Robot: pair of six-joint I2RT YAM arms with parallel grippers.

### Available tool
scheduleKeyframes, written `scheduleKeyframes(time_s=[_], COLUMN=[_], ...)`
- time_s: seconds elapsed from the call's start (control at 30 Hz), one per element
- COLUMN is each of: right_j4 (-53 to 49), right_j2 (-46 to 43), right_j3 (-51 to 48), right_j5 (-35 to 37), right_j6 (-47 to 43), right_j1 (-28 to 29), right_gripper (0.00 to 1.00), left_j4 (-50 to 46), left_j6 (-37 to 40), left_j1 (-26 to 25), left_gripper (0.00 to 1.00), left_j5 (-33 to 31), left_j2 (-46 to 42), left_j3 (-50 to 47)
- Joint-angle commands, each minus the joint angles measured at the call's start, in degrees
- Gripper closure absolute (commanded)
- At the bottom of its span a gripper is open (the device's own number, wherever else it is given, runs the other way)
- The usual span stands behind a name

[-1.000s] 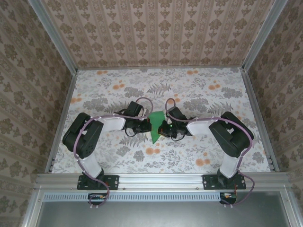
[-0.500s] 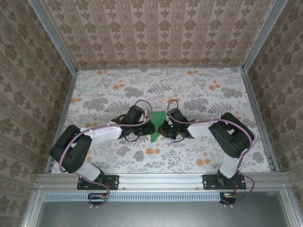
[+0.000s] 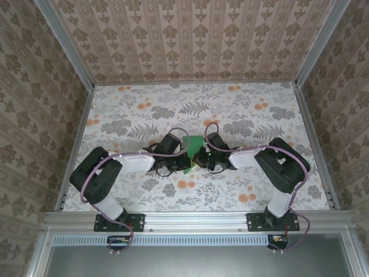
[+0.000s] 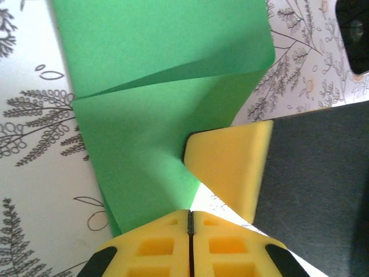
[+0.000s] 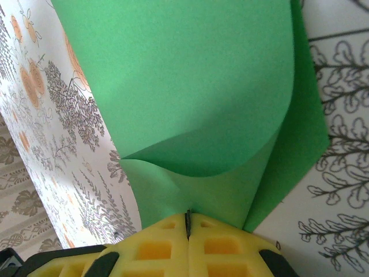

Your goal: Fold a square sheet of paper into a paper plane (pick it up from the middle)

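**Top view:** both arms reach inward to mid-table (image 3: 259, 121). The left gripper (image 3: 180, 163) and right gripper (image 3: 199, 157) stand close together. The square sheet of paper (image 3: 194, 143) shows between them as a small green patch, mostly covered by the wrists. Jaw state cannot be judged here – too small.

**Left wrist view:** the left jaws are pressed together. The sheet narrows down to their seam and passes beneath them. A diagonal crease crosses the sheet. A second yellow pad (image 4: 228, 164), backed by a black body, touches the sheet's right edge.

**Right wrist view:** the right jaws are pressed together, pinching the sheet, which rises from their seam. One layer curls over in a loose roll – another lies flat on the table beneath.

Both wrist views cut the sheet off at the top edge, so its full outline cannot be made out.
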Motion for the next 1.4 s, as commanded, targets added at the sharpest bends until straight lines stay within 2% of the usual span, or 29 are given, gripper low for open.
scheduleKeyframes(time_s=[0.0, 0.4, 0.73, 1.13, 1.37], right_j4=[-7.2, -7.9, -8.1, -8.5, -8.5], right_j2=[1.1, 1.5, 1.6, 1.5, 0.9], right_j3=[-2.2, -2.1, -2.1, -2.1, -2.1], right_j5=[5.5, 5.7, 5.7, 5.6, 5.6], right_j6=[1.8, 1.8, 1.8, 1.5, 1.5], right_j1=[-0.1, -0.1, -0.1, -0.2, -0.3], right_gripper=[1.00, 1.00, 1.00, 1.00, 1.00], left_j4=[0.2, -2.5, -1.7, -1.3, 0.6], left_j6=[-1.3, -0.9, -0.4, -2.0, -0.4], left_j1=[-0.6, -0.7, -2.0, -1.3, -1.1], left_gripper=[0.92, 0.92, 0.92, 0.93, 0.93], left_j5=[-0.3, -1.3, 0.3, -1.5, -0.6], left_j2=[1.2, 1.8, -3.8, -1.6, -7.5], left_j3=[-1.1, -2.2, -3.3, -7.6, -5.8])
